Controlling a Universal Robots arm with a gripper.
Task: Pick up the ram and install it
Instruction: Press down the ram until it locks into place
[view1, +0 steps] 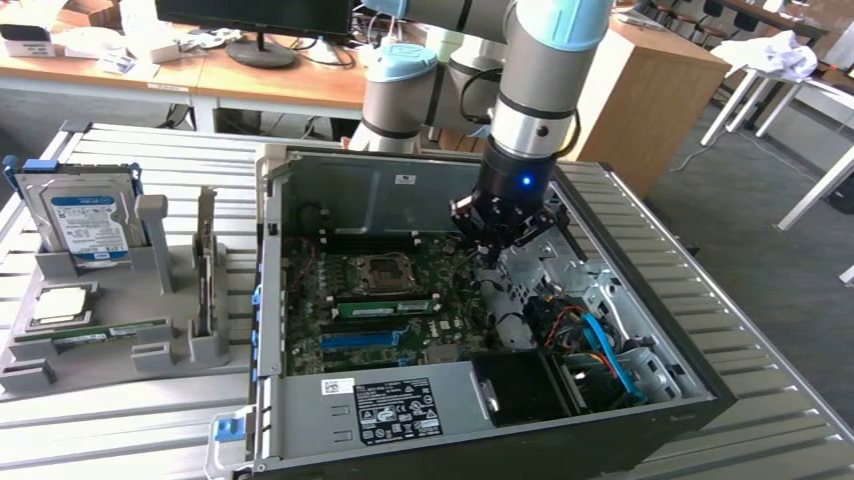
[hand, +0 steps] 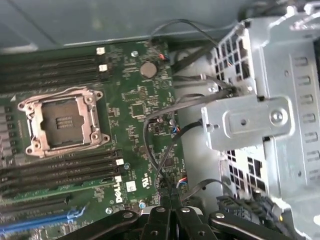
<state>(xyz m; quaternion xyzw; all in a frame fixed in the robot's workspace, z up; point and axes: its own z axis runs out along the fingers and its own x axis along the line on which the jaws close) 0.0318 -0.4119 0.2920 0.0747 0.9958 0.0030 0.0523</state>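
My gripper (view1: 491, 254) hangs inside the open computer case (view1: 287, 290), above the motherboard (view1: 350, 330) and just to the exterior view's right of the empty processor socket (view1: 384, 272). Its fingers (hand: 161, 217) are pressed together with nothing between them. A long green ram stick (view1: 384, 307) sits in a slot on the board below the socket; it appears as a pale green strip (hand: 55, 184) in the wrist view. Another thin green ram stick (view1: 96, 334) lies in the grey rack (view1: 147, 355) outside the case, on the exterior view's left.
The rack also holds a silver hard drive (view1: 87, 225) with a blue-white label and a small square silver chip (view1: 60, 305). Inside the case, a metal drive bracket (hand: 250, 120), loose black cables (hand: 160, 150) and blue cables (view1: 601, 340) crowd the side near the gripper.
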